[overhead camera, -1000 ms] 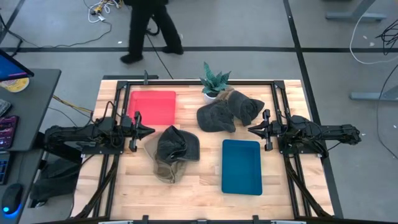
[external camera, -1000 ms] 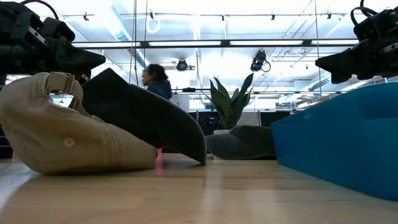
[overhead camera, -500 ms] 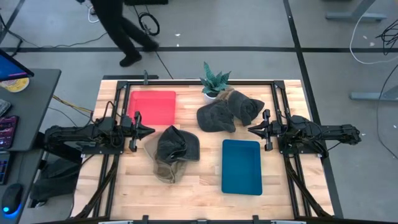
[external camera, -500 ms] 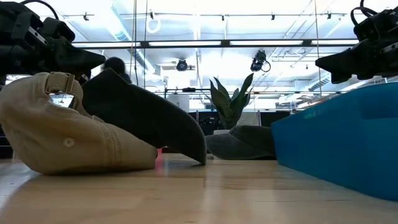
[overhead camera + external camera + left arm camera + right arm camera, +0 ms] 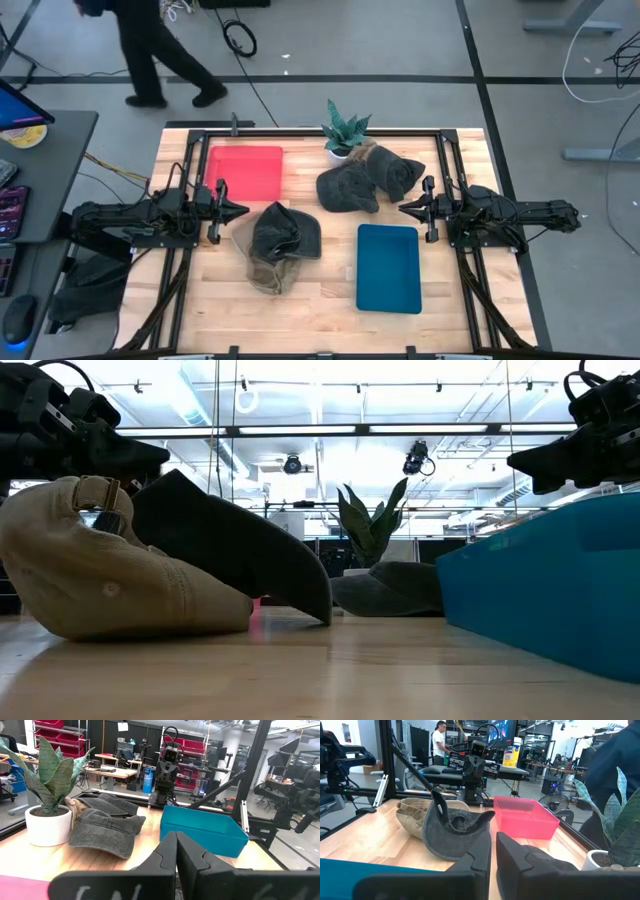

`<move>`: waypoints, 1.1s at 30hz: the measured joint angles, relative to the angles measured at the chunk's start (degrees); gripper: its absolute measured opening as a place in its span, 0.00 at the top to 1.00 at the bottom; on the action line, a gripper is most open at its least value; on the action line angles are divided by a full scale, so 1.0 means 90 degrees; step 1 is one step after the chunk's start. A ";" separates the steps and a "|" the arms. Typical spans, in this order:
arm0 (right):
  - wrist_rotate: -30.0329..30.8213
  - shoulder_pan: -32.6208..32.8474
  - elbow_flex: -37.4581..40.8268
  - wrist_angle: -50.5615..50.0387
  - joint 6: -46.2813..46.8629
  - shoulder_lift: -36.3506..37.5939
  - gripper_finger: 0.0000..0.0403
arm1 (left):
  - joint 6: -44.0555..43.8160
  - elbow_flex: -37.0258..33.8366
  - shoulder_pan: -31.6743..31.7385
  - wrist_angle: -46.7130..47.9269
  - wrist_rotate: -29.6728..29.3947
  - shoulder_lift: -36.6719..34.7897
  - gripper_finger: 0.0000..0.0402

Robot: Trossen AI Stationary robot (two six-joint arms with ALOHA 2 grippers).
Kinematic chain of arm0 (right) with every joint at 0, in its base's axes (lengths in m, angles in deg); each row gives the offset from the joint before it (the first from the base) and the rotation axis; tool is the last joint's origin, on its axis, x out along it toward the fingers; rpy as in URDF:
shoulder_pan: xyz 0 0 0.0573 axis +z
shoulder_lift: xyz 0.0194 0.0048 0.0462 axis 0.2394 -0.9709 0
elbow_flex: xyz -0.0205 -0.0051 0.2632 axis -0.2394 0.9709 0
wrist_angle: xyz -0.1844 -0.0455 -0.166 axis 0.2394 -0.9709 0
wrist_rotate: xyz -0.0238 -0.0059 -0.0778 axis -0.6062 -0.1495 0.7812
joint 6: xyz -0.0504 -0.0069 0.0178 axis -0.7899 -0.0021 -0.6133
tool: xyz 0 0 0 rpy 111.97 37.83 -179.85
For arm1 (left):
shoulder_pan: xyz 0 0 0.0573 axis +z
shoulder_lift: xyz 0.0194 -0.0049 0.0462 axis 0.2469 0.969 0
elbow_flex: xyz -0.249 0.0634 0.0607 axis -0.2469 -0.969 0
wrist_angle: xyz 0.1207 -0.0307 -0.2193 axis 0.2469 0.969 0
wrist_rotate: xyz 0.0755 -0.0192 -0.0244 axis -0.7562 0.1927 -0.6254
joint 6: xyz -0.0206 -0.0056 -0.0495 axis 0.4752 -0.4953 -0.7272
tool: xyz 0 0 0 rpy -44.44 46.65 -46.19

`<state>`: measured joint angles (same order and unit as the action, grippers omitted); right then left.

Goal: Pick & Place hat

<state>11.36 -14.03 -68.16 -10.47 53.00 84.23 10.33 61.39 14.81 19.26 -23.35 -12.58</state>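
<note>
A dark grey hat point(image 5: 285, 232) lies on top of a tan hat point(image 5: 268, 272) at the table's middle; the tan one rests crown-down on the wood point(image 5: 110, 575). Two more dark hats point(image 5: 347, 188) point(image 5: 395, 172) lie by the potted plant at the far side. A red tray point(image 5: 245, 172) stands far left and a blue tray point(image 5: 388, 267) near right. My left gripper point(image 5: 240, 211) hovers shut and level just left of the stacked hats. My right gripper point(image 5: 403, 208) hovers shut and level, right of the far hats. Both hold nothing.
A potted plant point(image 5: 345, 135) in a white pot stands at the far edge, beside the dark hats. A black frame point(image 5: 300, 130) runs around the table. A person point(image 5: 150, 50) walks on the floor beyond the far edge. Bare wood shows near the front edge point(image 5: 310, 320).
Both arms have kept still and the hats lie as before. The person beyond the table's far edge has walked toward the left.
</note>
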 joint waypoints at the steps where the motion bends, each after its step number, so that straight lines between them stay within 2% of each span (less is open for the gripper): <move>1: 0.0000 -0.0001 0.0000 0.0000 -0.0001 -0.0002 0.92 | -0.0002 0.0000 0.0001 0.0000 -0.0001 0.0002 0.99; 5: 0.0000 0.0000 0.0000 0.0004 -0.0056 -0.0001 0.92 | 0.0000 0.0000 0.0000 0.0000 -0.0002 0.0002 0.99; 9: 0.0005 -0.0001 0.0000 0.0007 -0.0541 0.0000 0.92 | 0.0000 0.0000 0.0000 0.0000 -0.0002 0.0000 0.99; 16: 0.0002 -0.0003 0.0000 0.0038 -0.0437 0.0000 0.92 | -0.0006 0.0000 0.0002 -0.0121 -0.0002 0.0002 0.99; 18: 0.0000 -0.0003 0.0002 0.0184 0.0150 -0.0002 0.92 | -0.0062 0.0000 0.0000 -0.0408 -0.0002 0.0004 0.99; 22: 0.0000 -0.0003 0.0001 0.0875 0.2096 -0.0001 0.92 | -0.0783 0.0000 0.0002 -0.1120 -0.0005 0.0002 0.99; 24: 0.0000 -0.0003 0.0001 0.1210 0.2927 0.0000 0.92 | -0.0842 0.0000 0.0001 -0.1464 -0.0038 0.0002 0.99; 30: 0.0502 -0.0015 0.0000 0.1602 0.3602 -0.0001 0.92 | -0.0228 0.0000 0.0000 -0.2083 -0.0085 0.0000 0.99; 33: 0.0589 -0.0015 0.0002 0.1605 0.4287 0.0000 0.92 | -0.0267 0.0000 0.0000 -0.2244 -0.0130 0.0002 0.99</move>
<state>16.66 -14.17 -68.14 3.98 91.59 84.23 7.93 61.39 14.81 -0.93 -24.52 -12.56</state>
